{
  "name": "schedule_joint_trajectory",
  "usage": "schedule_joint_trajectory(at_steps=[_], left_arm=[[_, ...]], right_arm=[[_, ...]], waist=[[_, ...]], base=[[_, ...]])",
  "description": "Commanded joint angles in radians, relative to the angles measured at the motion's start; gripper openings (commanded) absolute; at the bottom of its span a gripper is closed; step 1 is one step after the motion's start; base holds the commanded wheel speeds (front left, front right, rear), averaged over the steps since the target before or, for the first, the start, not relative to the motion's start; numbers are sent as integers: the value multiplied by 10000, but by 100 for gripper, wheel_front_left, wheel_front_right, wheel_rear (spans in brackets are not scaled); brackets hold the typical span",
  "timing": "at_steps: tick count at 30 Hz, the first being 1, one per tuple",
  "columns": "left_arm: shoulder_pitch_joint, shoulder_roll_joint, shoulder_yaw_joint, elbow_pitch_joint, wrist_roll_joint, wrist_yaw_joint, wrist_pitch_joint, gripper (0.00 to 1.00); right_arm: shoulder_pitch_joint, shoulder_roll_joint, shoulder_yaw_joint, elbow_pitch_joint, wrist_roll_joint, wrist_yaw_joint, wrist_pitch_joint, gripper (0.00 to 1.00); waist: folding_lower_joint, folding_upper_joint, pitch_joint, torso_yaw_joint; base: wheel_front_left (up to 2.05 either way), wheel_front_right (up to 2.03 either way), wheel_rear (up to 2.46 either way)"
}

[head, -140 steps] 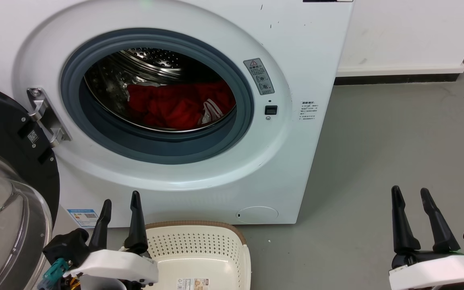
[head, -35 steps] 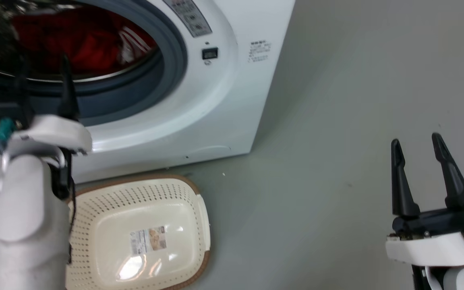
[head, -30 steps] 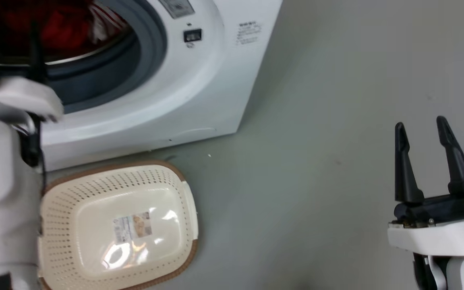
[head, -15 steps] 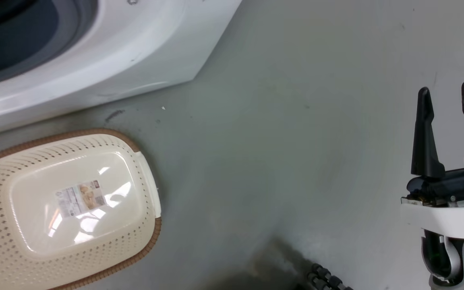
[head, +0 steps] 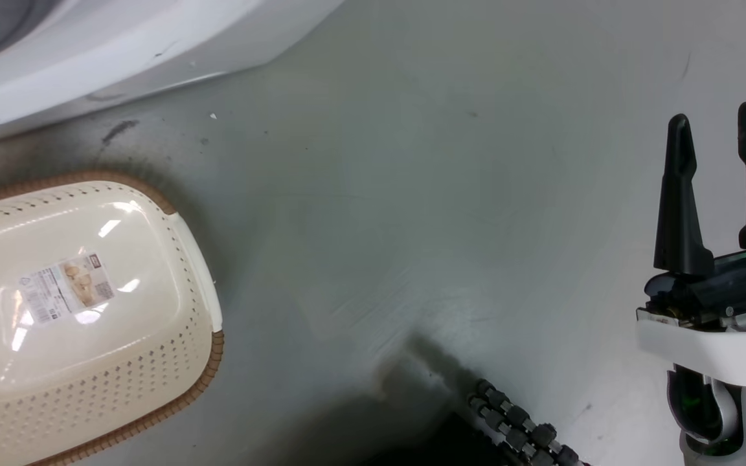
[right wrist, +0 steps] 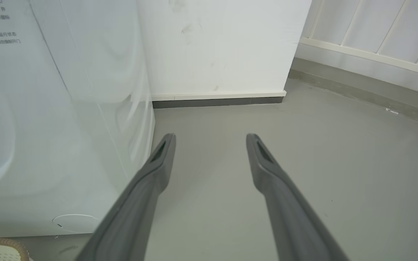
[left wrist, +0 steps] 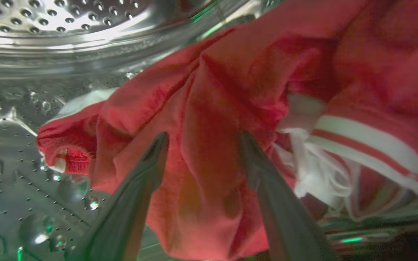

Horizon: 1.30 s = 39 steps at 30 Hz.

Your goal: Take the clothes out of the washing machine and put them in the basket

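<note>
While its right gripper (head: 715, 115) hangs over the grey floor (head: 412, 194) at the right of the head view, two dark fingers pointing up the frame and set well apart with nothing between them, one cream basket (head: 107, 382) sits at the lower left, open side up, empty but for the single paper label (head: 65, 288) on its bottom, its long axis running across the frame and cut by the left edge; the white lower front of the one washing machine (head: 120, 45) crosses the upper left corner, near the basket but apart from it, and the black rollers of the robot's own base wheel show at the bottom edge; left wrist view: inside the perforated steel drum (left wrist: 49, 43), the left gripper (left wrist: 204, 135) is spread wide, its two tips against the red clothes (left wrist: 230, 72), a fold of cloth lying between the fingers but not clamped; the heap stretches from lower left to upper right, white striped trim (left wrist: 361, 141) at its right, and how many garments it holds cannot be told; right wrist view: two fingers (right wrist: 147, 188) parted, holding nothing, above bare floor beside the washer's side panel, a white wall (right wrist: 223, 43) beyond
</note>
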Motion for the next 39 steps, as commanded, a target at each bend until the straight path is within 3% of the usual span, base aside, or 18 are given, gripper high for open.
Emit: schedule_joint_trajectory(at_steps=[1, 9, 19, 20, 21, 29, 32, 39], left_arm=[[-418, 228, -285, 38, -289, 2, 589, 100], [-1768, 769, -1509, 195, -1156, -1, 2543, 100], [-2075, 874, -2395, 541, -1441, -2, 2543, 100], [-2068, 869, -2515, 592, -1479, -2, 2550, 82], [-2072, 875, -2596, 650, -1546, -2, 2556, 3], [-2072, 1022, -2953, 762, -2038, -2, 1807, 0], [-1725, 1027, -2945, 759, -2181, 15, 777, 0], [-18, 330, -2743, 1375, -2716, 319, -1918, 0]], right_arm=[[-185, 5, 76, -82, 64, -7, -21, 100], [-209, 3, 0, -319, 315, -7, -21, 100], [-141, 5, -83, -385, 416, -7, -21, 100], [-160, 5, -79, -367, 416, -7, -21, 100], [-180, 3, -72, -349, 421, -7, -21, 100], [-427, 5, -18, -284, 419, -7, -21, 100], [-551, 3, 22, -234, 387, -7, -21, 100], [-412, 2, -67, -102, -108, -7, -21, 100]], waist=[[-2, 0, 322, -140], [-2, 0, 927, -249], [-2, 0, 1177, -191], [-2, 0, 1173, -189], [-2, 0, 1168, -188], [-2, 0, 1039, -253], [-2, 0, 834, -293], [-2, 0, -361, 205]], base=[[0, 0, 0], [0, 0, 0], [0, 0, 0], [0, 0, 0], [0, 0, 0], [0, 0, 0], [0, 0, 0], [0, 0, 0]])
